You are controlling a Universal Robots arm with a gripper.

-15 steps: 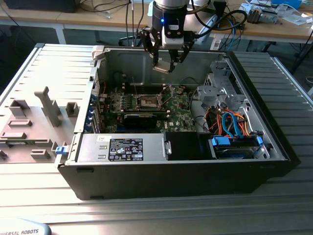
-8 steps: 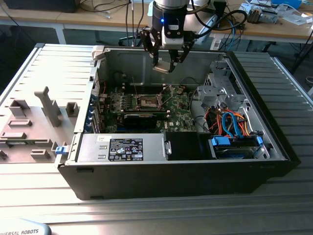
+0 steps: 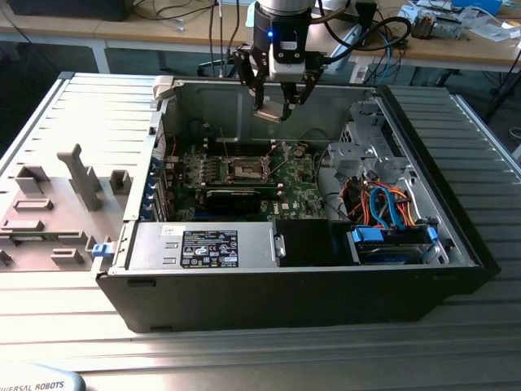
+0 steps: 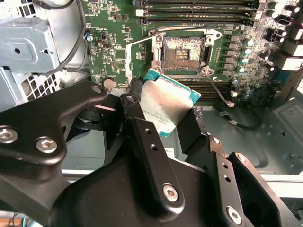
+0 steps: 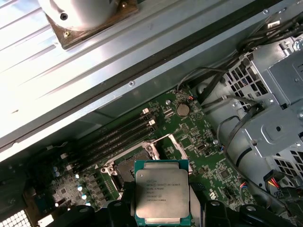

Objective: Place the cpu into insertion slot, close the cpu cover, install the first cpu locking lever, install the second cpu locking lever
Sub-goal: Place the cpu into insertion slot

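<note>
**Step one in hand: cpu gripped above the case, socket empty**

Exterior view: your gripper (image 3: 274, 106) hangs near the far wall of the open computer case (image 3: 309, 297), clamped on the cpu (image 3: 269, 115). The chip is well above the motherboard (image 3: 297, 175). The insertion slot (image 3: 244, 169) sits mid-board. The case also holds a power supply (image 3: 203, 247) along its near edge. A drive bay (image 3: 391, 240) with coloured cables sits at the near corner on the exterior view's right.

Second wrist view: the fingers (image 4: 135, 106) pinch the cpu (image 4: 168, 106) by opposite edges. The insertion slot (image 4: 183, 53) shows a bare dark centre with nothing seated.

First wrist view: the cpu (image 5: 162, 194) shows its metal top. A thin silvery frame (image 5: 180, 147) beside the slot appears to be the cpu cover, swung up.

Judgement: placement is not yet made. It calls for squaring the chip's edges to the slot and keeping it level.
</note>
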